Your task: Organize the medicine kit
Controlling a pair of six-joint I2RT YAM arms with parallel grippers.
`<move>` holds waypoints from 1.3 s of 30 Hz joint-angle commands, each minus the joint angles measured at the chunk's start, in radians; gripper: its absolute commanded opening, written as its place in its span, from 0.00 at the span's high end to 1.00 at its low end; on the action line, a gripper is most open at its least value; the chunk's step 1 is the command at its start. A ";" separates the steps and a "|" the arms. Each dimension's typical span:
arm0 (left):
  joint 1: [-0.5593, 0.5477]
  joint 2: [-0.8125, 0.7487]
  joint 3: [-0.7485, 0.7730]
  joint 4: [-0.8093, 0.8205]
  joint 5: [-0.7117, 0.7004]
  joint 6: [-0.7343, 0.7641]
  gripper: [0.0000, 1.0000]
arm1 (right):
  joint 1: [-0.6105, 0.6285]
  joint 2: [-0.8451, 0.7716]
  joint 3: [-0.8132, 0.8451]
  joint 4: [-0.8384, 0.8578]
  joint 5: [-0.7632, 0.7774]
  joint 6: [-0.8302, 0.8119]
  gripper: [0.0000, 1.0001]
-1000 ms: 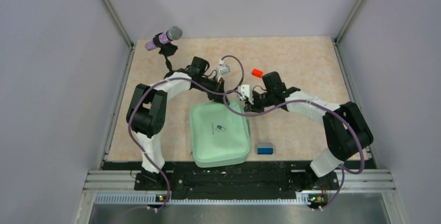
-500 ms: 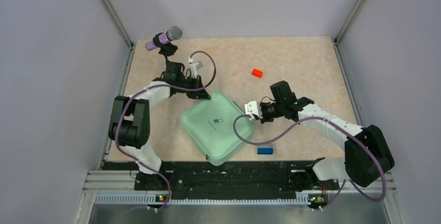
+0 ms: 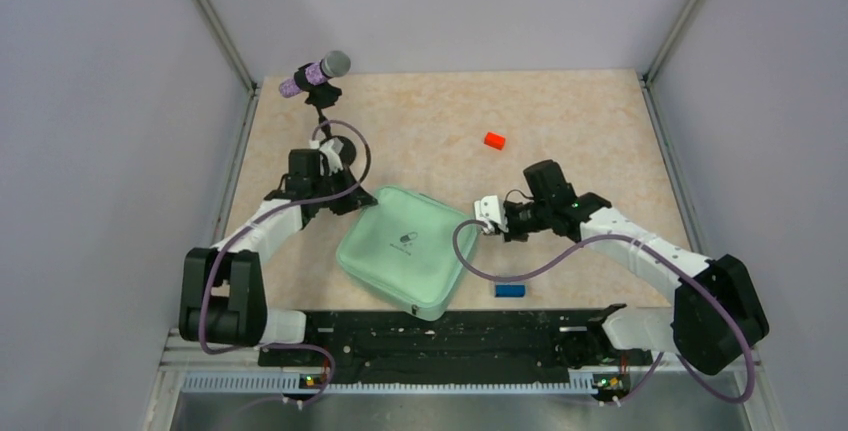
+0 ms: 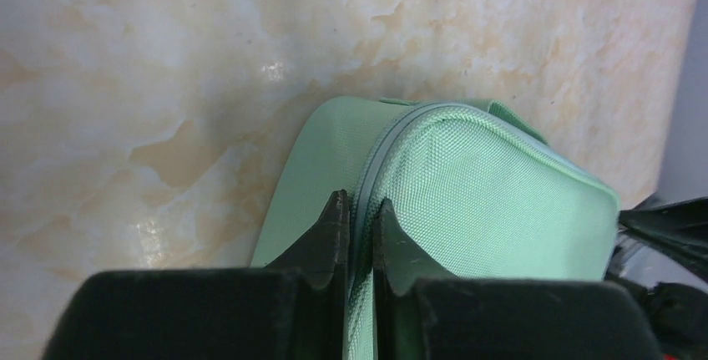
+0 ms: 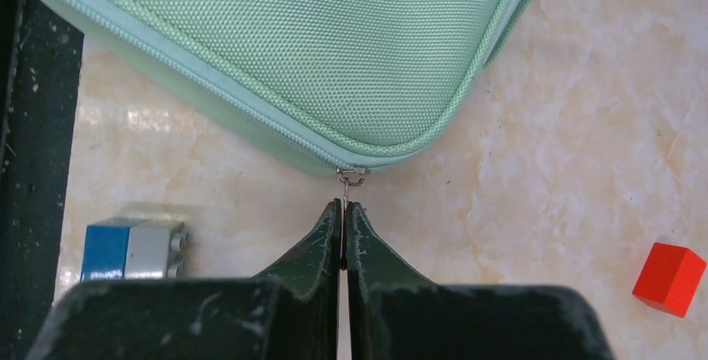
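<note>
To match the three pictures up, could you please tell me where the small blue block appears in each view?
Top external: the blue block lies low and right of centre, near the table's front edge, just right of the medicine kit.
Left wrist: not in it; the kit, bare tabletop and part of the other arm show.
Right wrist: lower left, below the kit's zipped edge.
Shared landmark: the mint-green medicine kit, seen in all three.

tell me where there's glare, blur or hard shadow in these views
Left wrist: small bright glare patches on the glossy table, while the medicine kit weave is sharp. Right wrist: a pale sheen on the table above the blue block, with the zipper pull crisp. Top external: even, diffuse light, only faint shadows, no visible blur.
</note>
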 commanded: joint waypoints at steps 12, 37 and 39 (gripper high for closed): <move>0.028 -0.215 0.069 0.029 0.018 0.264 0.47 | 0.014 0.082 -0.018 0.166 0.036 0.179 1.00; -0.403 0.481 0.593 -0.356 0.504 0.875 0.54 | 0.013 0.057 0.033 0.163 0.102 0.028 1.00; -0.413 0.508 0.602 -0.353 0.480 0.862 0.58 | 0.013 0.056 0.031 0.167 0.098 0.029 1.00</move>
